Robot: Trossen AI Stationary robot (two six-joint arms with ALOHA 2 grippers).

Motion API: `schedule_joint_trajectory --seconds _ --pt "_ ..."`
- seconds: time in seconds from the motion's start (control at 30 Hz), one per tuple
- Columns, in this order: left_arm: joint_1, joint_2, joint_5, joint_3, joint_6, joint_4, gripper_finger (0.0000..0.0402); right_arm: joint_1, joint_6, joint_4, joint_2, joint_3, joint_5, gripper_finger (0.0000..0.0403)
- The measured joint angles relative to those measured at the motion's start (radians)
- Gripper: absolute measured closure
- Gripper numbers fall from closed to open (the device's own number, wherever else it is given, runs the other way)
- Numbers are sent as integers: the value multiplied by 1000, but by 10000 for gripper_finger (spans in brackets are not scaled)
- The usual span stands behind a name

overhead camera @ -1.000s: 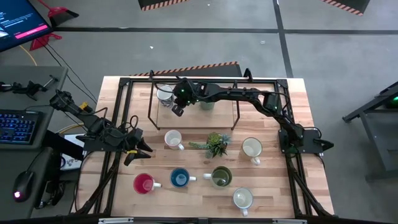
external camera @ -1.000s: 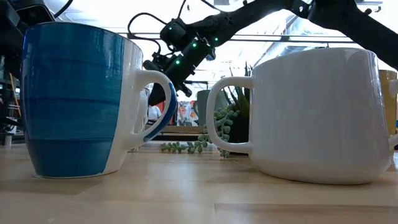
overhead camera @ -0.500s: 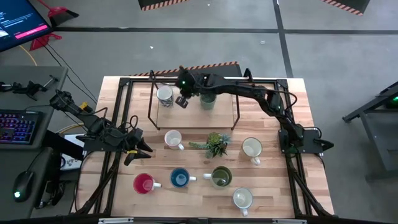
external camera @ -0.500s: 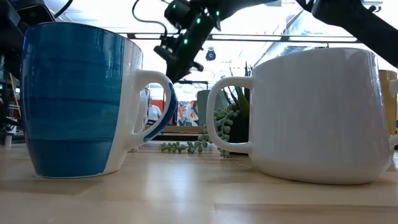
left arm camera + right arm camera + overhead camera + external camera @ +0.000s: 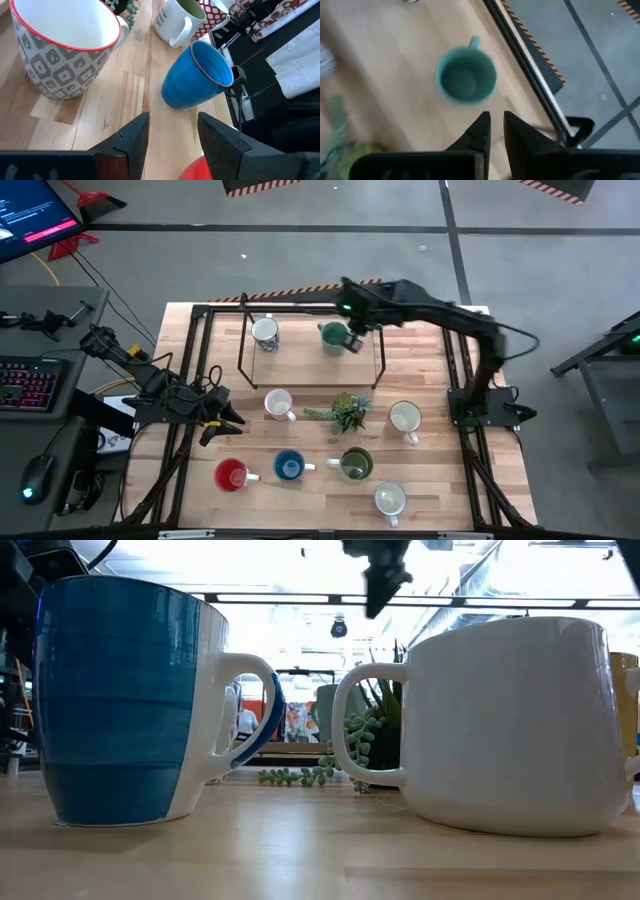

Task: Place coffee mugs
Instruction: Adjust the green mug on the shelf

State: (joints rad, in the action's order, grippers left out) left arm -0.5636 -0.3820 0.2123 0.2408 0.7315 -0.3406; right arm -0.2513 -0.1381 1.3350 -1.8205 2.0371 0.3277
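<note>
Mugs sit in two groups on the wooden worktop. Two of them, a white mug and a teal mug, stand side by side inside the black frame rack at the far end, which I take to be the placing area. If so, two are done. Six appear left: a white mug with a red rim just in front of the rack, a cream mug to the right of the small succulent, then a nearer row of red mug, blue mug and olive mug, with one more white mug nearest the front edge. That puts the job at roughly a quarter done, judging only from how things lie.

Among smaller things, the right pincer hangs high just beside the teal mug, on its right; in its wrist view the fingers stand nearly together with only a thin gap and nothing between them, the teal mug upright and free below. It seems ready to go for another mug.

At the left edge, the left pincer waits low over the worktop, its jaws standing apart and empty, with the red-rimmed mug and the blue mug ahead of it.
</note>
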Motion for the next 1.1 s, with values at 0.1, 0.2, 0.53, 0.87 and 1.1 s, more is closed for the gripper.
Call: schedule_joint_trajectory --seconds 0.1,0.2,0.53,0.87,1.1 --pt "0 0 0 0 0 0 243 27 -44 -7 157 -145 -10 373" --pt "0 0 0 0 0 1 243 68 -80 -35 321 -323 -41 373" --pt "0 0 36 0 27 1 243 218 -223 -311 777 -869 -102 373" --pt "0 0 108 0 27 1 243 205 -226 -602 836 -1077 -47 373" --pt "0 0 111 0 26 1 243 123 -150 -602 588 -892 -38 373"
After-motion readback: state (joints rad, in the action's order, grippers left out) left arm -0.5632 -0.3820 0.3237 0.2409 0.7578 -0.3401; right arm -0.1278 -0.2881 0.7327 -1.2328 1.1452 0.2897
